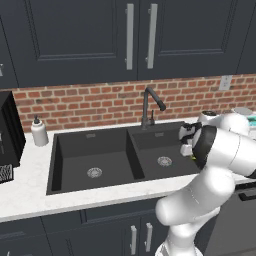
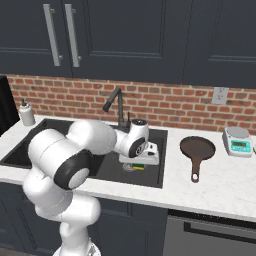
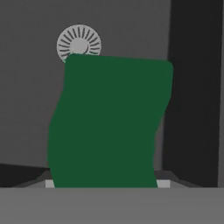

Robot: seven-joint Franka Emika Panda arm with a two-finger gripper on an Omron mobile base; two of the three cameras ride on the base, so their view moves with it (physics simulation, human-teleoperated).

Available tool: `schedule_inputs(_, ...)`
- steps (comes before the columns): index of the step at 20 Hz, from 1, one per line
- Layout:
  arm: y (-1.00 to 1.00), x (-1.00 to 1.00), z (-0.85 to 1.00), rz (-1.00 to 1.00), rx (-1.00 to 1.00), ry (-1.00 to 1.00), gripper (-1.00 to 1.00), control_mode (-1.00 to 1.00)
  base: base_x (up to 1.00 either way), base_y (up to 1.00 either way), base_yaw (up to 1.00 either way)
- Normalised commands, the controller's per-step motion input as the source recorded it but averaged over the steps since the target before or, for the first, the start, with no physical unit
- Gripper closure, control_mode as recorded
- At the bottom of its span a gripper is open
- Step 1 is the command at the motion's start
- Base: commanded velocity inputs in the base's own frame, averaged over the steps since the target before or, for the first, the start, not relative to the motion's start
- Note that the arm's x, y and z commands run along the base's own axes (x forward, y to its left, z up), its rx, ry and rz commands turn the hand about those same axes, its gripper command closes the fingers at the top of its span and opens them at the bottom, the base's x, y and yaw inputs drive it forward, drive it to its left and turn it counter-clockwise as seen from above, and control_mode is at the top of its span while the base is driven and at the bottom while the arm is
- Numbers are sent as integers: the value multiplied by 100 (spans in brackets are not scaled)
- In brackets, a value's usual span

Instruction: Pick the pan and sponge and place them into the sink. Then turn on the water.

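Observation:
My gripper [image 2: 138,164] hangs low over the right basin of the black sink [image 2: 152,176], shut on the sponge [image 2: 139,168], whose green and yellow edge shows under the hand. In the hand view the green sponge [image 3: 109,127] fills the gap between the fingertips and partly covers the silver drain [image 3: 78,43] below. The dark brown pan [image 2: 197,148] lies on the white counter to the right of the sink, its handle pointing to the front edge. No water comes from the dark faucet [image 1: 150,105].
A white soap dispenser [image 1: 39,131] stands on the counter left of the sink [image 1: 90,150]. A small scale [image 2: 237,140] sits right of the pan by the brick wall. A black appliance [image 1: 7,130] stands at the far left.

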Motion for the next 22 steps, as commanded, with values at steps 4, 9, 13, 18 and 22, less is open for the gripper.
schedule_inputs(4, 0, 43, -40, 0, 0, 0, 100, -100, 0, 0, 0)
schedule_inputs(9, 0, 37, -41, 0, 0, 0, 100, -100, 0, 0, 0)
schedule_inputs(13, 0, 23, -43, 0, 0, 0, 100, -100, 0, 0, 0)
schedule_inputs(18, 1, 12, -46, 0, 0, 0, 100, -100, 0, 0, 0)
schedule_inputs(22, 0, 15, -45, 0, 0, 0, 100, -100, 0, 0, 0)
